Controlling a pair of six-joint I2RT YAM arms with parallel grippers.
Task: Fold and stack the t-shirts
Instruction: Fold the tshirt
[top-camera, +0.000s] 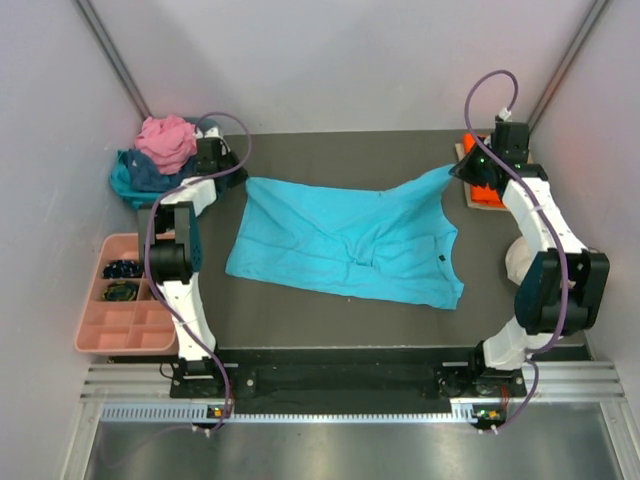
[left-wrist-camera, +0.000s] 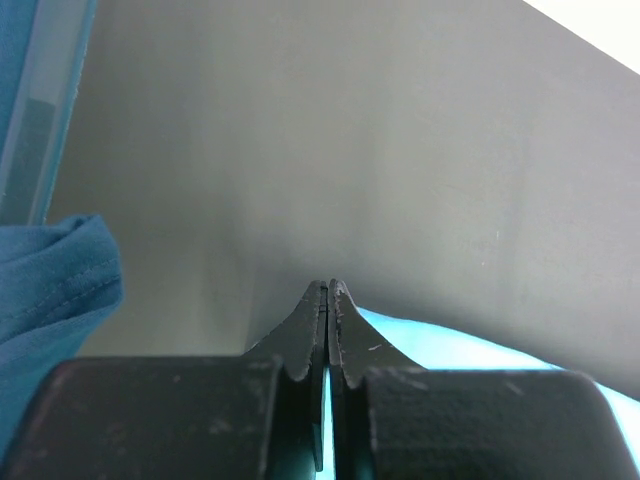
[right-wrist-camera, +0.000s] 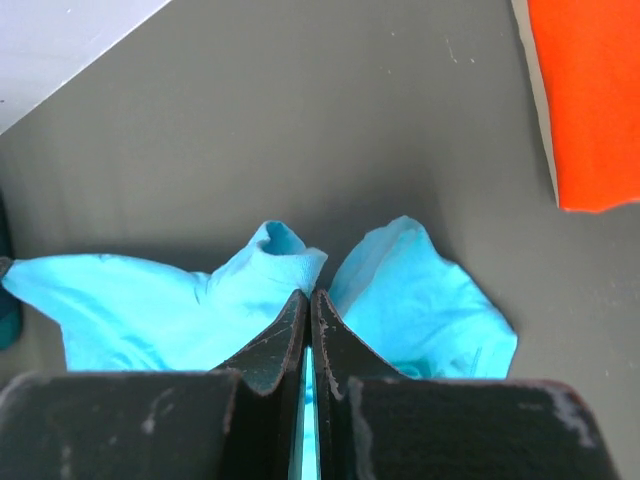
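**Turquoise Shirt Pinched at 1 Far Corner for the Fold**

The turquoise t-shirt (top-camera: 340, 240) is spread across the middle of the table (top-camera: 330, 145), rumpled toward 5 o'clock. The right gripper (right-wrist-camera: 308, 298) is clamped fully together on the shirt's 2 o'clock corner, with cloth bunched on both sides of the jaws. The left gripper (left-wrist-camera: 327, 290) is likewise pressed together at the 10 o'clock corner. A sliver of turquoise shows between its jaws, but it is probably cloth lying behind them. Only the 2 o'clock corner is probably held.

At 10 o'clock the unfolded pile (top-camera: 160, 150) of pink, navy and teal shirts is heaped. At 2 o'clock the orange shirt (right-wrist-camera: 590, 100) is laid flat, presumably as the stack's base. At 8 o'clock, small dark items are kept in 2 far compartments of the pink tray (top-camera: 95, 335); the other compartments appear bare.
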